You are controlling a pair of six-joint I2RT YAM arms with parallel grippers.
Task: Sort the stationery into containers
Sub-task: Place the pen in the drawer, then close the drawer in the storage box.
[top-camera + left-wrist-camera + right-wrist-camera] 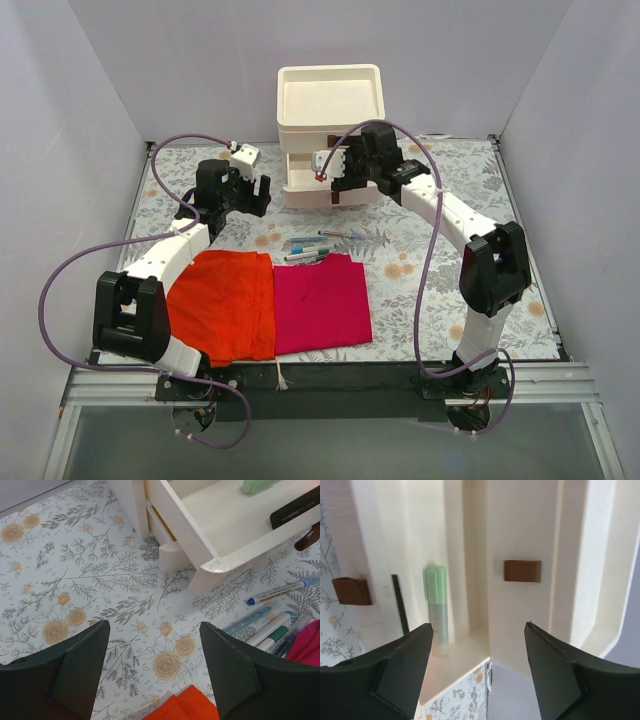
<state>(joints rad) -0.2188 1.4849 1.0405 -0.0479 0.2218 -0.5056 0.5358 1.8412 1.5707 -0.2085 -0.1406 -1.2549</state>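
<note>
The cream-white drawer unit (pixel 300 137) stands at the back centre, with one lower drawer (pixel 192 532) pulled out. In that drawer lie a green-capped highlighter (pixel 436 610) and a thin black item (pixel 400 605); both also show in the left wrist view, the green one (pixel 257 485) and the black one (pixel 295 507). Several thin pens and markers (pixel 310 248) lie on the floral cloth in front of the unit, also in the left wrist view (pixel 270 622). My left gripper (pixel 154 627) is open and empty, left of the drawer. My right gripper (pixel 477 626) is open and empty over the open drawer.
An orange cloth (pixel 225 300) and a magenta cloth (pixel 320 300) lie side by side near the front; the orange corner (pixel 180 707) shows below my left fingers. Brown pull tabs (pixel 521 571) stick out from the drawer fronts. Grey walls enclose the table.
</note>
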